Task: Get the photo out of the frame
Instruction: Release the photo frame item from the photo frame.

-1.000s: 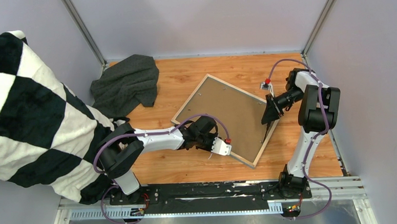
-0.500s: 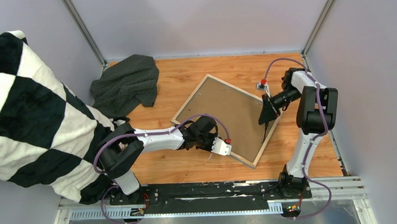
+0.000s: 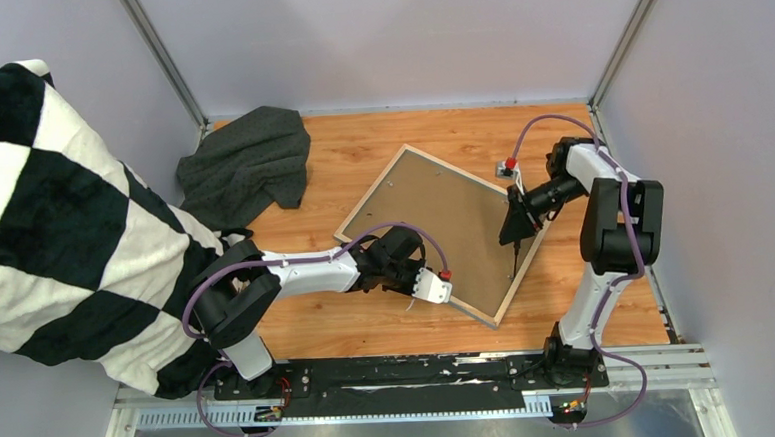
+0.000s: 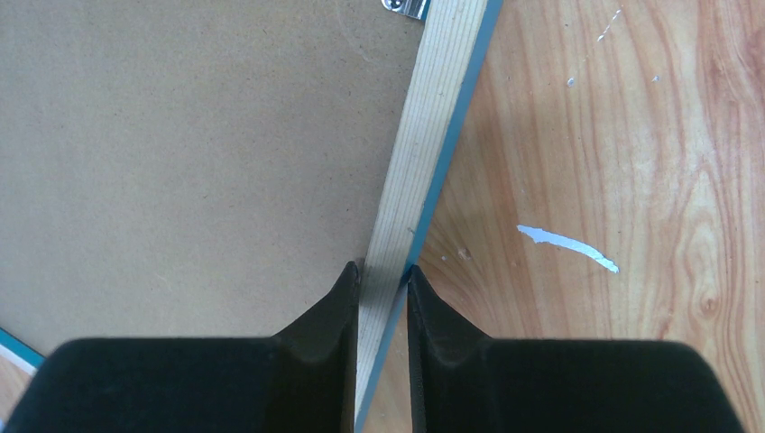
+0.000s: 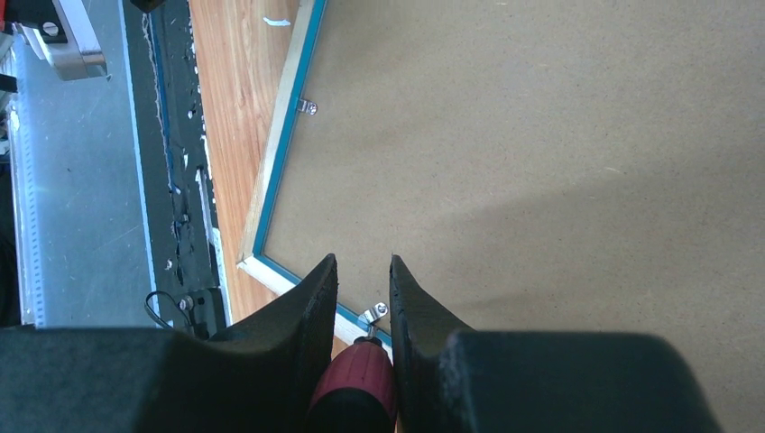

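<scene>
Frame point(image 4: 424, 117) face down on the table point(image 4: 631, 180), pale wood rail and blue lip showing, brown backing board point(image 4: 180, 135) uppermost and filling it. Photo nowhere in sight; presumably under that board. Left gripper point(image 4: 382, 269) pinched on the rail, one finger inside against the board, the other outside over the blue edge. Right gripper point(image 5: 362, 260) closed round a red-handled tool point(image 5: 354, 383), aimed at a small metal clip point(image 5: 375, 313) just ahead of the fingertips. A second clip point(image 5: 308, 107) farther ahead and off to the left of those fingers.

Step in hand, by the look of it: swinging the clips off the board. Best done with the left pinch steady to stop the frame skating, the tool set against the clip's tab and pushed sideways along the rail, not down into the board.

Hard to make out: the tool's working tip, any contact with the clip, the count of clips left over the board.
</scene>
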`<action>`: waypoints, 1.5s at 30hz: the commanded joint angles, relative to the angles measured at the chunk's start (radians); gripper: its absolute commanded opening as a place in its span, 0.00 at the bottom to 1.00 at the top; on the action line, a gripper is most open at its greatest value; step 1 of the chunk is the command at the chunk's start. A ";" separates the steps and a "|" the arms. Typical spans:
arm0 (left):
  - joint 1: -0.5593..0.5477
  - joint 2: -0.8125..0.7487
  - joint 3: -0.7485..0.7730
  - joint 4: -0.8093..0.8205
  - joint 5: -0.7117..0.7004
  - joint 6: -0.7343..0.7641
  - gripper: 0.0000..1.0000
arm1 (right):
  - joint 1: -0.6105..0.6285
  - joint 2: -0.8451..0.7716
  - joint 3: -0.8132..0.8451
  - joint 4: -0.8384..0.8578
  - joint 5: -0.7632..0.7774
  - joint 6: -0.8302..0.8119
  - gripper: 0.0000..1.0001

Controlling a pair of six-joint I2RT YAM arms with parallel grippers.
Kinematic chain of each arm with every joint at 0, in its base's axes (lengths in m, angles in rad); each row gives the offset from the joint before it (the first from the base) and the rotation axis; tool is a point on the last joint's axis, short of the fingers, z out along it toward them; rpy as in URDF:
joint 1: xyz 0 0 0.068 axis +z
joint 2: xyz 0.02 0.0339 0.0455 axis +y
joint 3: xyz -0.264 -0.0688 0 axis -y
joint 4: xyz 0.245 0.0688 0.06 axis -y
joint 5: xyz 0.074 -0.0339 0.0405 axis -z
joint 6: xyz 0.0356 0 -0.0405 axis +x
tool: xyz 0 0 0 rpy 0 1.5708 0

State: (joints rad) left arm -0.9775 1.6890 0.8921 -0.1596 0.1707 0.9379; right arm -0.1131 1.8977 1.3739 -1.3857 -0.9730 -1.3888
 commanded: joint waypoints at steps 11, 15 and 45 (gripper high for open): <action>-0.003 0.056 -0.015 -0.037 -0.010 -0.040 0.00 | 0.041 -0.007 -0.122 -0.070 -0.012 0.017 0.00; -0.003 0.059 -0.011 -0.036 -0.014 -0.046 0.00 | 0.059 -0.031 -0.144 -0.088 -0.020 -0.015 0.00; -0.002 0.087 0.013 -0.031 -0.038 -0.097 0.00 | -0.196 -0.022 -0.060 0.380 -0.169 0.572 0.00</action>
State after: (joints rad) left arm -0.9878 1.7229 0.9241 -0.1345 0.1673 0.8967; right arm -0.2726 1.8545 1.3209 -0.9905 -1.1149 -0.8001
